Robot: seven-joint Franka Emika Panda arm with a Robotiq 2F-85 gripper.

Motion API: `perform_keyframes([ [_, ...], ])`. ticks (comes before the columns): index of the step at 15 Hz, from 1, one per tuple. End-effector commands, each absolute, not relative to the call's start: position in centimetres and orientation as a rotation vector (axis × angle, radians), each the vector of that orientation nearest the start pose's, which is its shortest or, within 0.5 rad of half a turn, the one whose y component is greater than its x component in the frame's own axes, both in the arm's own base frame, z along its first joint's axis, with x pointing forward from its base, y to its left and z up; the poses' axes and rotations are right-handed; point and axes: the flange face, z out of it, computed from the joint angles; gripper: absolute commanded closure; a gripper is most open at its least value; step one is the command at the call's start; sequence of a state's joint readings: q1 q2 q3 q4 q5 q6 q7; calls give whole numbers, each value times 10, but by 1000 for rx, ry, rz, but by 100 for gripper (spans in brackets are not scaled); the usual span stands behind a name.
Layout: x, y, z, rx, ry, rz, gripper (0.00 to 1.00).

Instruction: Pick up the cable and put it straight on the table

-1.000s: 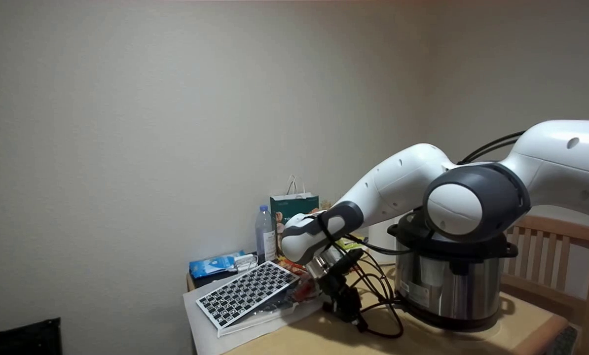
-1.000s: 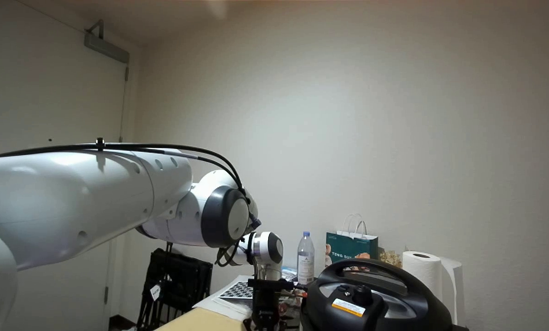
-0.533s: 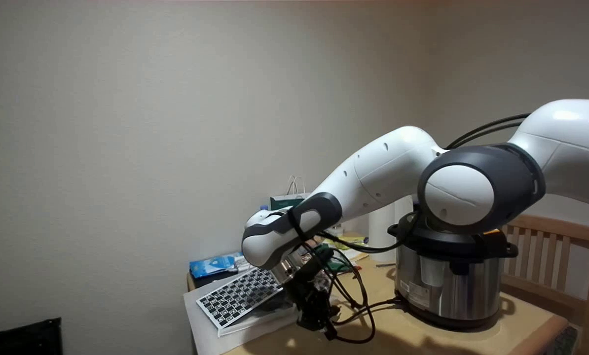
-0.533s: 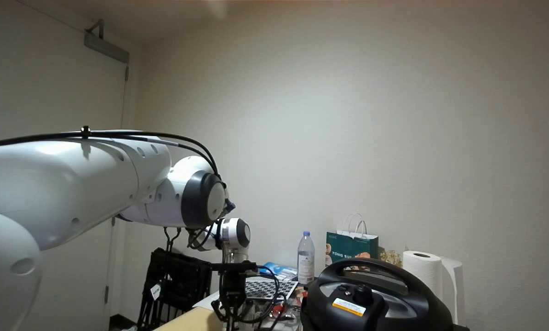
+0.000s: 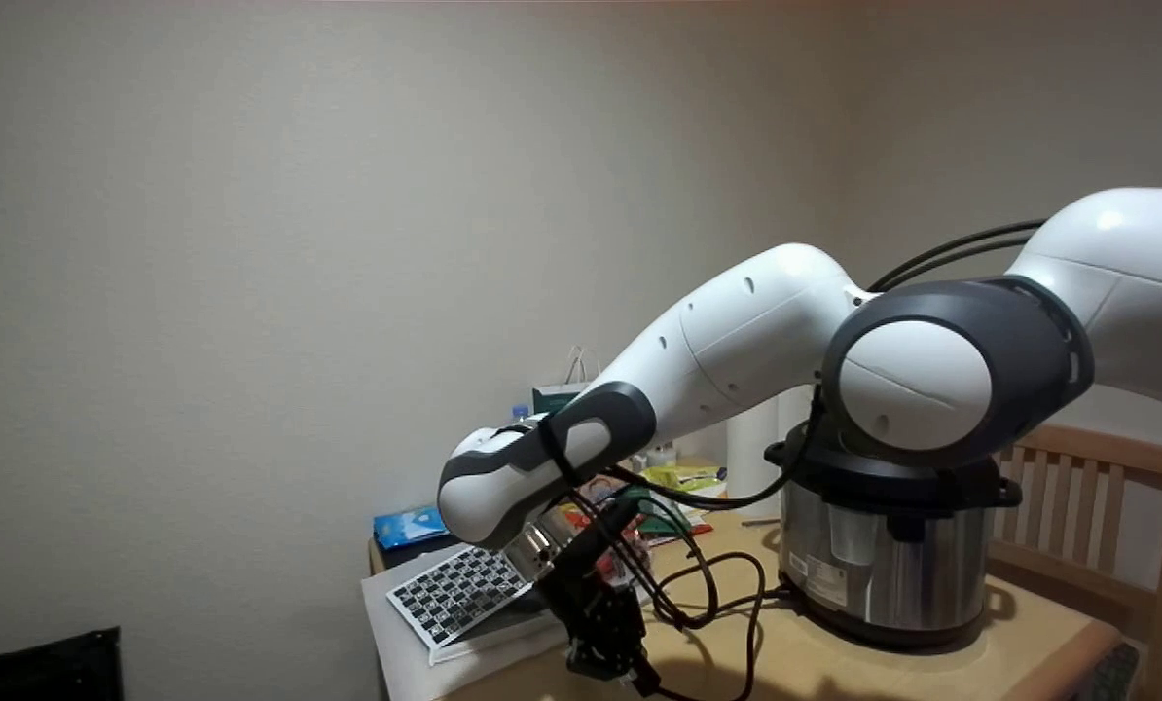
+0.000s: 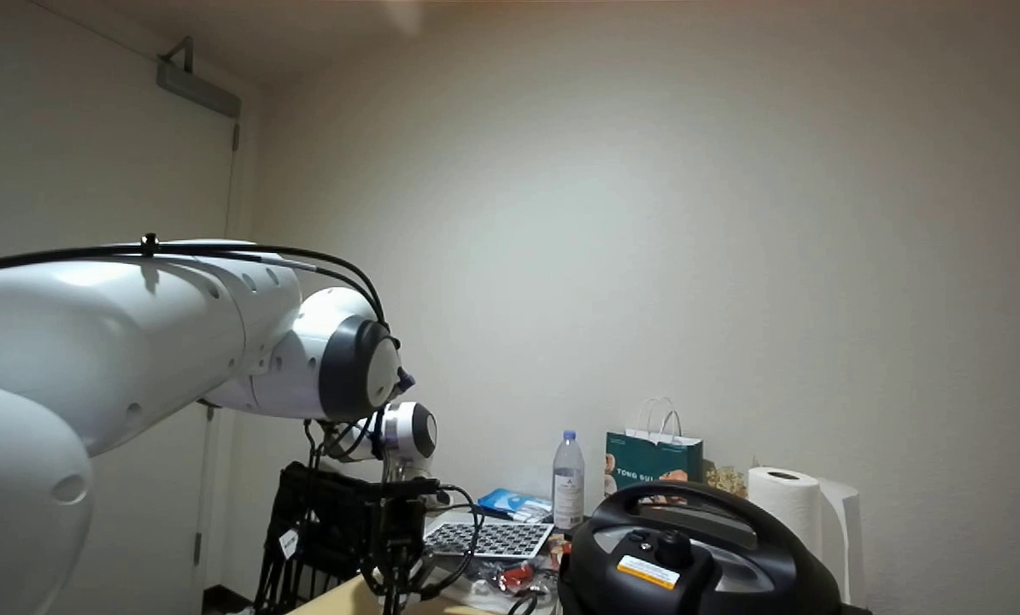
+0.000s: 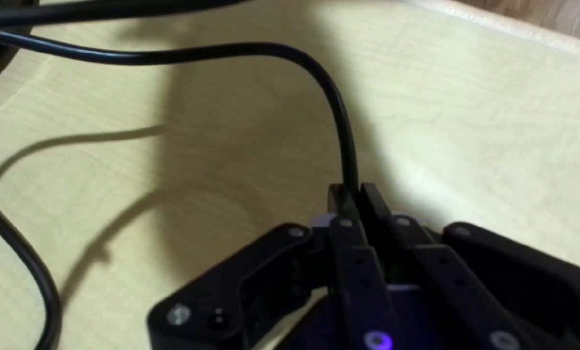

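Note:
A black cable [image 5: 754,628] runs from the base of the pressure cooker in loops to my gripper. My gripper [image 5: 645,676] is tilted above the tan table [image 5: 815,662], left of the cooker in that exterior view. It also shows in an exterior view [image 6: 395,588], where its tips are hard to make out. In the wrist view my gripper [image 7: 352,188] is shut on the cable [image 7: 338,109], which leaves the fingertips, bends and runs to the left. Shadows of cable fall on the table there. The cable's end is hidden.
The pressure cooker [image 5: 883,574] stands on the right of the table. A checkered board [image 5: 459,596] and white sheet lie at the left. A bottle [image 6: 568,483], green bag [image 6: 638,461] and paper roll [image 6: 783,508] stand behind. The table edge [image 7: 518,26] shows in the wrist view.
My gripper has moved left in both exterior views, away from the cooker, pulling the cable with it. The cable's loop now spreads wider beside the cooker. The gripper stays shut.

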State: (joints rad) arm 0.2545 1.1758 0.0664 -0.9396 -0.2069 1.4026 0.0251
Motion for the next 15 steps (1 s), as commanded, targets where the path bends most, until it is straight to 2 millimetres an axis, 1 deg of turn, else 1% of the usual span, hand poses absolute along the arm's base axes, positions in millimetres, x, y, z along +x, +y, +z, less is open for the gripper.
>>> perform_keyframes([
  [1, 635, 226, 105, -3118, -781, 1285, 95],
  [2, 625, 240, 99, -3118, -847, 1309, 95],
  [3, 610, 261, 88, -3128, -913, 1335, 95],
  [4, 597, 276, 79, -3131, -976, 1368, 95],
  [5, 582, 296, 68, -3132, -1058, 1388, 95],
  [6, 570, 309, 59, -3134, -1140, 1412, 95],
  [7, 563, 322, 54, -3152, -1230, 1406, 94],
  [8, 562, 327, 51, -3180, -1315, 1399, 94],
  [9, 565, 326, 53, -3171, -1181, 1382, 84],
  [10, 558, 335, 48, -3188, -1242, 1388, 84],
  [11, 554, 339, 45, -3196, -1271, 1391, 84],
  [12, 553, 340, 45, -3201, -1278, 1392, 84],
  [14, 558, 334, 46, -3205, -1265, 1393, 84],
  [15, 560, 331, 46, -3204, -1262, 1395, 94],
])
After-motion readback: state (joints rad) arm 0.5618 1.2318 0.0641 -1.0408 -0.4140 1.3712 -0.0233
